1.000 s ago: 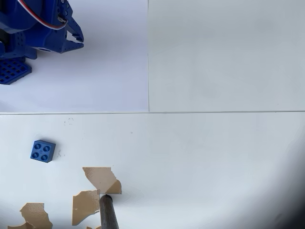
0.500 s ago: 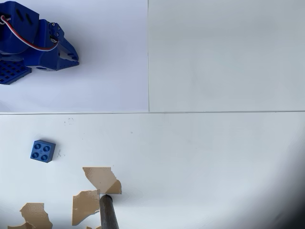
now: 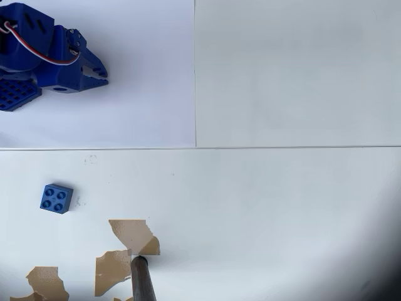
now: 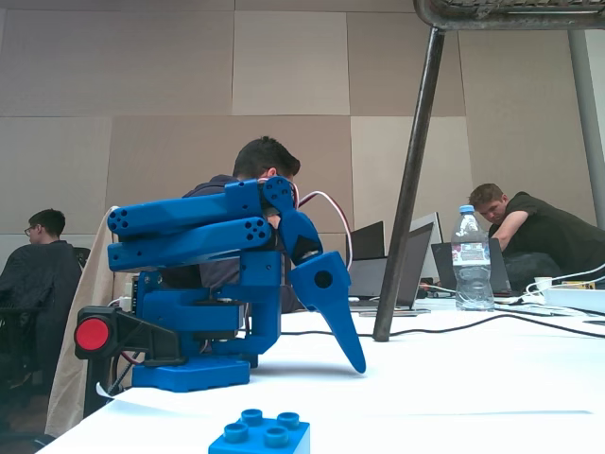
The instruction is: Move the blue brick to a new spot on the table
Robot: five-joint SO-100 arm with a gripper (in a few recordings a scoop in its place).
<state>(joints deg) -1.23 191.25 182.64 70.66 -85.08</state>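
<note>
The blue brick (image 3: 56, 199) lies studs up on the white table (image 3: 282, 207) at the left, just above the tan chipped patches (image 3: 133, 235). It also sits at the near edge in the fixed view (image 4: 260, 437). My blue gripper (image 3: 102, 76) rests at the top left over the white paper sheet (image 3: 144, 94), far from the brick. In the fixed view the gripper (image 4: 355, 361) points down toward the table with its jaws together and nothing held.
A dark metal pole (image 3: 143, 279) stands on the table by the chipped patches and rises at a slant in the fixed view (image 4: 406, 189). My perforated base (image 3: 15, 94) is at the left edge. People, laptops and a water bottle (image 4: 470, 260) sit beyond the table.
The gripper's jaws are together as before, and the arm's head has swung a little lower over the paper. The blue brick has not moved.
</note>
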